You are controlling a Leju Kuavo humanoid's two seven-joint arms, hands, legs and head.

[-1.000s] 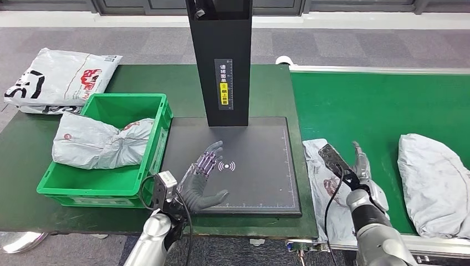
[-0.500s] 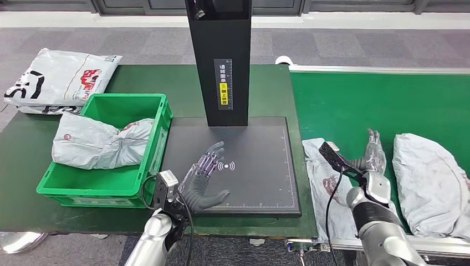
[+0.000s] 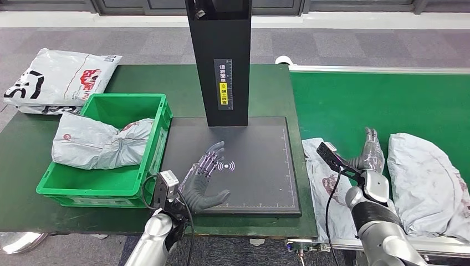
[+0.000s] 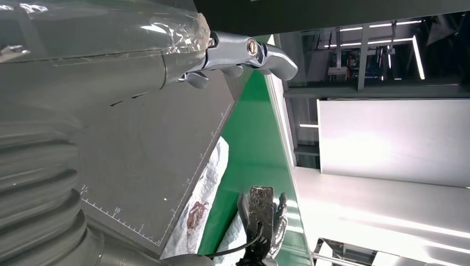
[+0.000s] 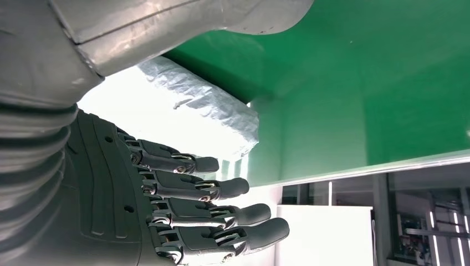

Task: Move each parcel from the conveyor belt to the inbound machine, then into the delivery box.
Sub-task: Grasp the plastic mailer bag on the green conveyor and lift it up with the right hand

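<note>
A flat grey parcel (image 3: 324, 191) lies at the left end of the green conveyor belt (image 3: 377, 100), and a bulky grey parcel (image 3: 424, 177) lies to its right. My right hand (image 3: 372, 152) stands on edge between them with fingers straight and apart, holding nothing. The right wrist view has the bulky parcel (image 5: 194, 105) close beside my fingers (image 5: 221, 213); I cannot tell whether they touch. My left hand (image 3: 204, 180) is held open above the inbound machine's black plate (image 3: 255, 172), empty. From the left wrist, the flat parcel (image 4: 202, 210) hangs past the plate's edge (image 4: 155, 149).
The machine's black column (image 3: 219, 61) rises behind the plate. Left of it a green crate (image 3: 158, 133) holds one grey parcel (image 3: 94, 147). Another white parcel (image 3: 58, 80) lies at the table's back left. The belt's far half is bare.
My right hand has moved right, off the flat parcel into the gap, and turned on edge. The bulky parcel has shifted left toward it. The left hand has not moved.
</note>
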